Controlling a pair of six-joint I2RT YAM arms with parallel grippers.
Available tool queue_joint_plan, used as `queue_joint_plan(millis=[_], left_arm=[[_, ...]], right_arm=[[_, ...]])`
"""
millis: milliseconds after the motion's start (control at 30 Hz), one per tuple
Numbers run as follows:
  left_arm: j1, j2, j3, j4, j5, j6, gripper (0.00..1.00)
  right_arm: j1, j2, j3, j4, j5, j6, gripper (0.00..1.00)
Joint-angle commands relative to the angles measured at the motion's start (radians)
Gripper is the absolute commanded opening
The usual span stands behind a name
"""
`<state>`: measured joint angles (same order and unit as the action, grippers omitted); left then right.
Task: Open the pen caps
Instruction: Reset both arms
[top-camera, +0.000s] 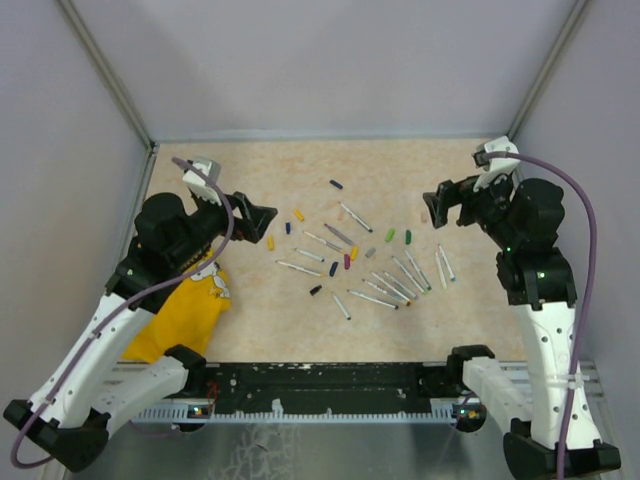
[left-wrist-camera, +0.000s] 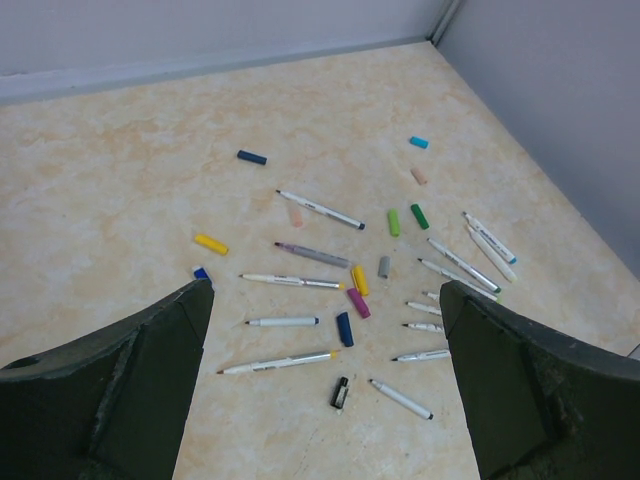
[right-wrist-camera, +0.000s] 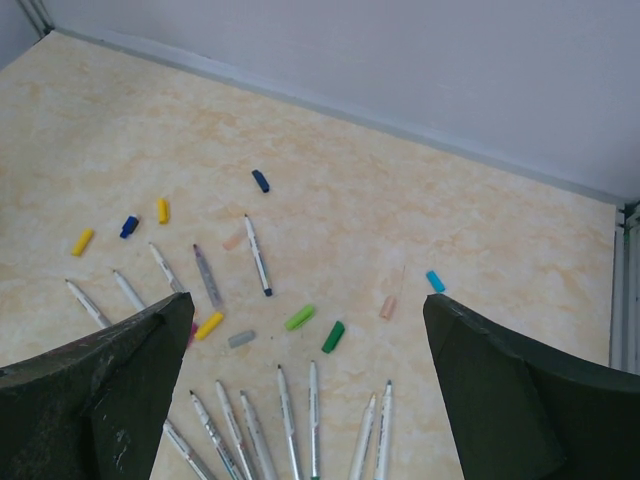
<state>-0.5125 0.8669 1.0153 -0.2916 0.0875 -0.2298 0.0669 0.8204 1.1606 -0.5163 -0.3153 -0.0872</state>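
Several slim pens lie scattered at the table's middle, writing tips bare. Loose pen caps lie among them: a dark blue one farthest back, yellow, two green, light blue, magenta and black. My left gripper hovers open left of the scatter; in the left wrist view its fingers frame pens below, touching none. My right gripper hovers open at the right, above the fanned pens, with nothing between its fingers.
A yellow cloth lies at the near left under the left arm. A black rail runs along the near edge between the arm bases. Grey walls close in the back and both sides.
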Motion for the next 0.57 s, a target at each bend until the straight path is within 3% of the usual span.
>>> queue_joint_plan(millis=[0,533], left_arm=[[0.001,-0.015,0.062,0.017,0.034,0.018,1.00],[0.002,-0.006,0.075,0.028,0.062,0.032,1.00]], right_arm=[[-0.009,-0.004,0.076,0.007,0.022,-0.022,0.98],[-0.009,-0.006,0.119,-0.001,0.012,-0.034,0.98]])
